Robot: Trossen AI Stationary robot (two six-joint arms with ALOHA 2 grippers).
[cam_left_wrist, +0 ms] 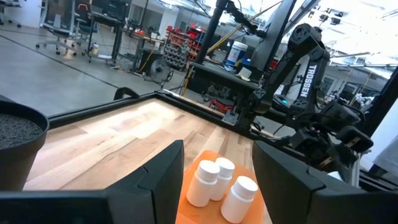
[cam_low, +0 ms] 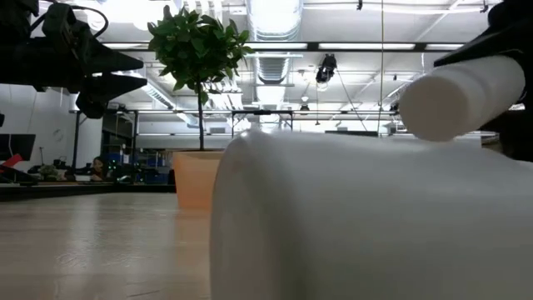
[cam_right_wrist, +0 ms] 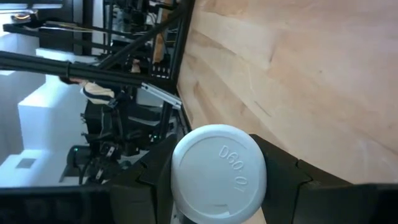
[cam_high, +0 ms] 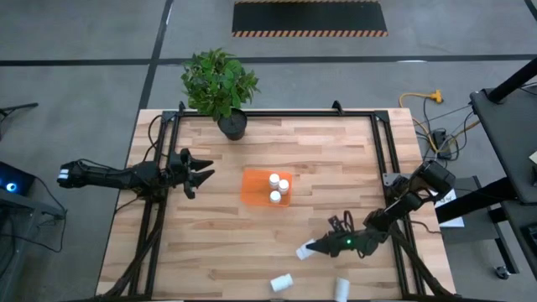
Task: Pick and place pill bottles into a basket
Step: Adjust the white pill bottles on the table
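Observation:
The orange basket (cam_high: 256, 186) sits mid-table and holds three white pill bottles (cam_high: 276, 186), standing upright; the left wrist view shows them too (cam_left_wrist: 214, 180). My left gripper (cam_high: 201, 174) is open and empty, in the air just left of the basket. My right gripper (cam_high: 319, 247) is shut on a fourth bottle (cam_high: 305, 250) toward the table's near right. Two more bottles lie on their sides near the front edge (cam_high: 281, 283) (cam_high: 341, 288); one of them fills the low view (cam_low: 350, 225). My right gripper pinches the bottle between its two fingers, one on each side of its round wall (cam_right_wrist: 177, 168). The fingers come from the table's right and lie along the bottle, whose flat end (cam_right_wrist: 219, 165) faces the wrist camera. The bottle (cam_low: 462, 92) lies nearly level, lifted clear of the table.
A black pot with a green plant (cam_high: 232, 126) stands at the table's far edge, behind the basket. Black frame rails (cam_high: 382, 159) run along the table's left and right sides. Bare wood lies between the basket and the front edge.

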